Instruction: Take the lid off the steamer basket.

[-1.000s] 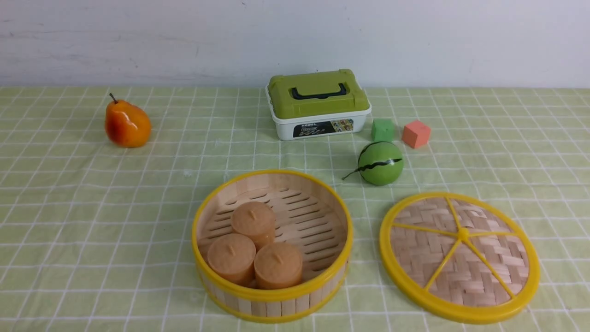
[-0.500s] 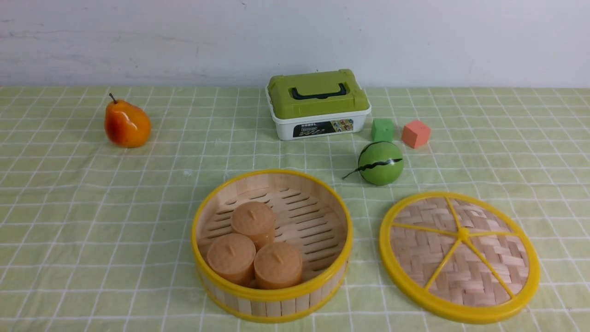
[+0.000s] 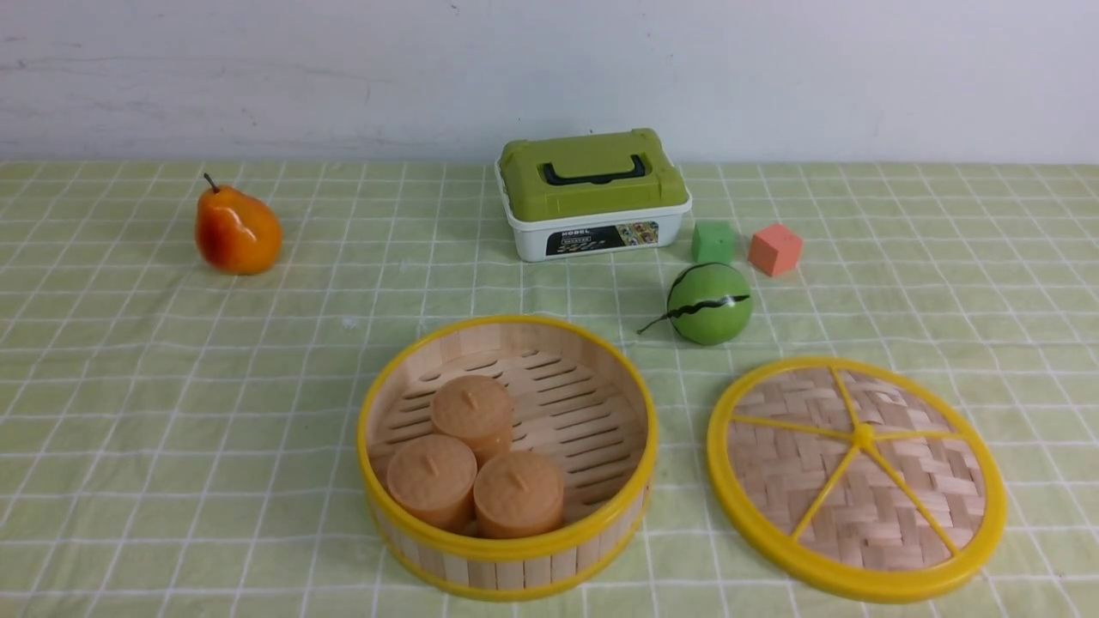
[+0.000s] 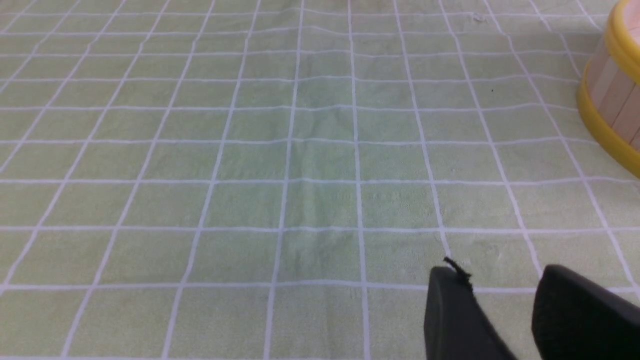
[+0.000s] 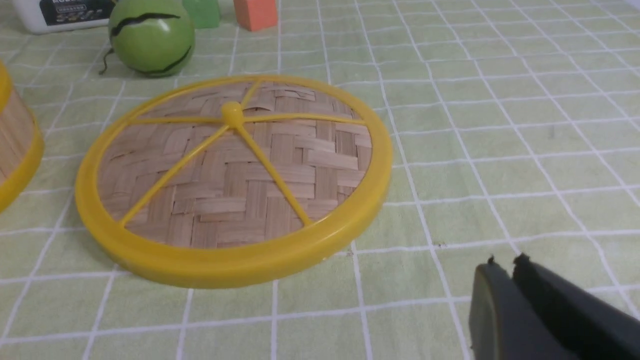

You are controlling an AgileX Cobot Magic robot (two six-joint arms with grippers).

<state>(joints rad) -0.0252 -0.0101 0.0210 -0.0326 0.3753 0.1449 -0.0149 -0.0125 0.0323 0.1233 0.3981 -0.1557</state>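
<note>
The steamer basket (image 3: 506, 549) stands uncovered at the front centre, with three tan buns (image 3: 474, 410) on its slatted floor. Its wall also shows in the left wrist view (image 4: 612, 95). The lid (image 3: 856, 476) lies flat on the cloth to the right of the basket, apart from it, and shows in the right wrist view (image 5: 235, 175). Neither arm shows in the front view. My left gripper (image 4: 500, 275) is open and empty above bare cloth, left of the basket. My right gripper (image 5: 506, 262) is shut and empty, a short way from the lid's rim.
A white box with an olive-green lid (image 3: 592, 193) stands at the back centre. A green cube (image 3: 713, 241), a salmon cube (image 3: 774, 249) and a green ball (image 3: 709, 303) lie behind the lid. An orange pear (image 3: 237, 230) is at the back left.
</note>
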